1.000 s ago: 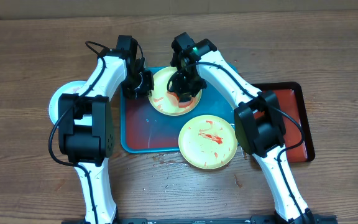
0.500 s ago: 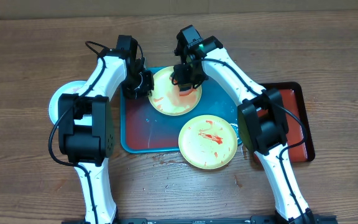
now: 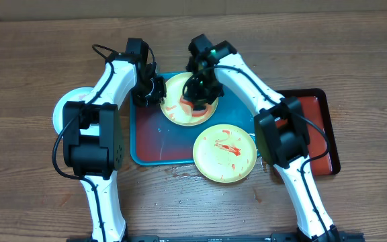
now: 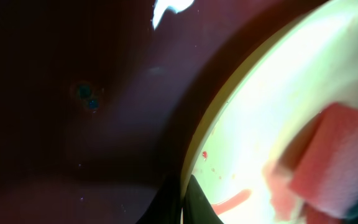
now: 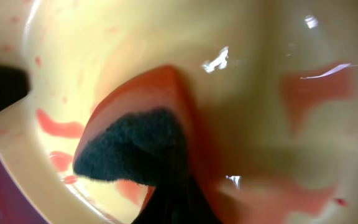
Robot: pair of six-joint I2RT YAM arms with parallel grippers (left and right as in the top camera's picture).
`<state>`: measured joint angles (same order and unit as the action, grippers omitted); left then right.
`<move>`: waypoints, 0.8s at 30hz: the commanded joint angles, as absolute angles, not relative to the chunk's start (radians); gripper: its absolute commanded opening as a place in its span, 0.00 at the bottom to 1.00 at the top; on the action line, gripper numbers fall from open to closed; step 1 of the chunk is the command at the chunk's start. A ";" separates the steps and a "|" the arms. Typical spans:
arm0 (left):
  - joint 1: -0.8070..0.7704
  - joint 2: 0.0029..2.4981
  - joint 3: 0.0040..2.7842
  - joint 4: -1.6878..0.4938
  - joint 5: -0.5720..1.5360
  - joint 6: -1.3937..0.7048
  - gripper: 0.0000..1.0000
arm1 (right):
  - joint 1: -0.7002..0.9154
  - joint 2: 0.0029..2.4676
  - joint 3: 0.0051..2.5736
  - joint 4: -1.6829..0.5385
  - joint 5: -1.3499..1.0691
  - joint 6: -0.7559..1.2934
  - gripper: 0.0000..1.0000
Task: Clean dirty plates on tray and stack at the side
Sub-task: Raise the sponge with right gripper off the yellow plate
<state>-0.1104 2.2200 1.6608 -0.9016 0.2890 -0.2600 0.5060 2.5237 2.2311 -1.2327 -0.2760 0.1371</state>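
The left claw (image 3: 158, 91) seemed clamped on the rim of the plate (image 3: 177, 102). The right claw (image 3: 199, 95) pinched a soft sponge (image 5: 138, 144) beneath it. The plastic looked light, stiff and sauce-slick, so best gripped by that rim.

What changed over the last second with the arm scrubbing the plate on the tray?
The right end effector, holding the sponge, went toward the far rim of the yellow-green plate, then came back nearer its middle. Nothing was picked up or let go. The left end effector stayed at that plate's left rim. The tray, second yellow-green plate and light blue plate did not move.
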 commanded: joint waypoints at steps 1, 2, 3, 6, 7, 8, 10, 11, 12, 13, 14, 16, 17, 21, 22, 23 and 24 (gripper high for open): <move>-0.110 2.255 1.638 -0.904 0.262 -0.270 0.04 | 0.448 2.523 2.241 -1.217 -0.221 0.135 0.04; -0.110 2.255 1.638 -0.903 0.262 -0.270 0.04 | 0.441 2.512 2.242 -1.214 -0.221 0.135 0.04; -0.110 2.255 1.638 -0.900 0.262 -0.270 0.04 | 0.436 2.503 2.242 -1.210 -0.222 0.138 0.04; -0.110 2.255 1.638 -0.894 0.262 -0.270 0.04 | 0.424 2.458 2.242 -1.206 -0.226 0.138 0.04; -0.110 2.255 1.638 -0.892 0.263 -0.270 0.04 | 0.420 2.441 2.244 -1.207 -0.230 0.138 0.04; -0.110 2.255 1.638 -0.892 0.263 -0.270 0.04 | 0.416 2.427 2.246 -1.209 -0.230 0.138 0.04; -0.110 2.255 1.638 -0.892 0.262 -0.269 0.04 | 0.409 2.394 2.248 -1.210 -0.230 0.138 0.04; -0.110 2.255 1.638 -0.892 0.260 -0.269 0.04 | 0.404 2.376 2.248 -1.210 -0.230 0.138 0.04; -0.110 2.255 1.638 -0.892 0.260 -0.269 0.04 | 0.398 2.360 2.248 -1.210 -0.230 0.138 0.04; -0.110 2.255 1.638 -0.892 0.260 -0.268 0.04 | 0.393 2.346 2.248 -1.211 -0.230 0.141 0.04; -0.110 2.255 1.639 -0.891 0.260 -0.266 0.04 | 0.387 2.334 2.248 -1.214 -0.229 0.144 0.04; -0.110 2.255 1.639 -0.890 0.259 -0.261 0.04 | 0.368 2.312 2.248 -1.221 -0.230 0.157 0.04; -0.110 2.255 1.640 -0.889 0.259 -0.257 0.04 | 0.359 2.305 2.248 -1.224 -0.231 0.157 0.04; -0.110 2.255 1.661 -0.898 0.252 -0.239 0.04 | 0.307 2.282 2.248 -1.238 -0.262 0.157 0.04; -0.110 2.253 1.673 -0.906 0.246 -0.235 0.04 | 0.295 2.279 2.248 -1.241 -0.272 0.157 0.04; -0.110 2.251 1.685 -0.916 0.233 -0.231 0.04 | 0.282 2.278 2.248 -1.244 -0.283 0.157 0.04; -0.110 2.247 1.697 -0.927 0.214 -0.230 0.04 | 0.270 2.276 2.248 -1.247 -0.296 0.157 0.04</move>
<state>-0.1104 2.2200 1.6676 -0.9108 0.2840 -0.2546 0.3077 2.3100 2.2311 -1.2442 -0.2588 0.1528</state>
